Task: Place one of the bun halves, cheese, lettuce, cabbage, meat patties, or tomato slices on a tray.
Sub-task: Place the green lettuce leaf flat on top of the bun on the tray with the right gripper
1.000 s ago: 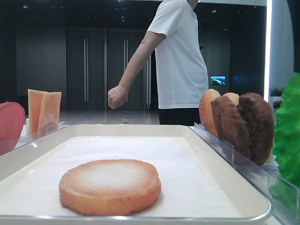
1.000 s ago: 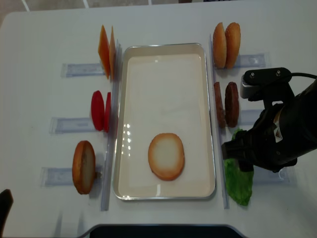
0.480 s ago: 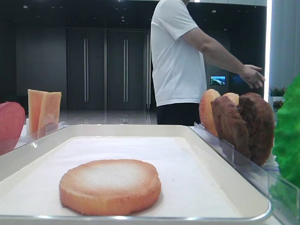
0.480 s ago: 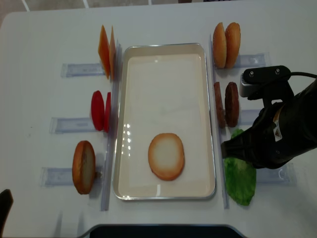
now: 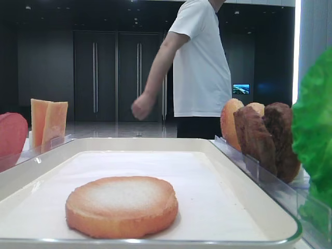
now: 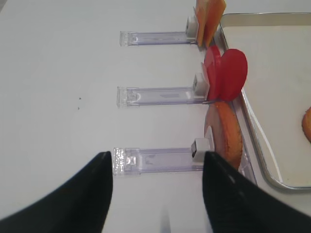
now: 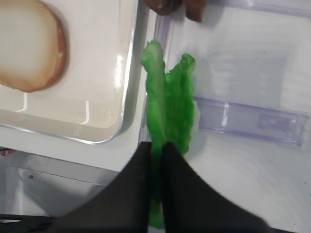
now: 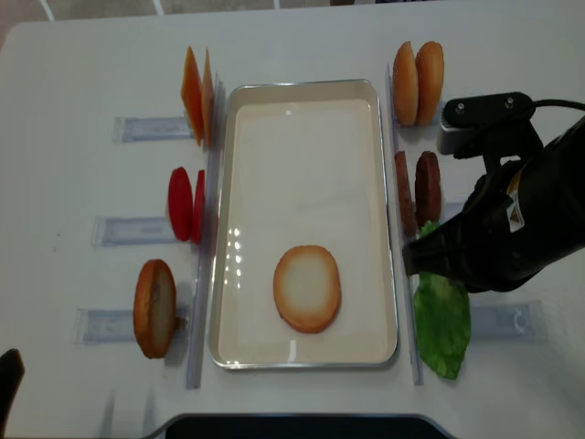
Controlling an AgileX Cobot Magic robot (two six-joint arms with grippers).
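1. The lettuce (image 7: 167,111) hangs pinched in the right pincer (image 7: 156,150), its jaws pressed together on the leaf's near edge, the rest trailing beyond the fingertips over the desk (image 8: 82,55).
2. Just to the pincer's left lies the tray (image 8: 311,358), rim close beside the leaf; one bun half (image 8: 307,288) already rests flat on its liner, likely the base the leaf is meant to cover.
3. Ahead of the pincer, the meat patties (image 8: 419,192) stand on edge in a clear divider (image 7: 252,121), kept upright for easy picking.
4. The left pincer (image 6: 158,189), far across the tray, hovers spread and empty beside a standing bun half (image 6: 228,133) and tomato slices (image 6: 226,73).
5. Only the wrist view shows the pinch; the exterior view shows a bystander (image 5: 199,62) behind.
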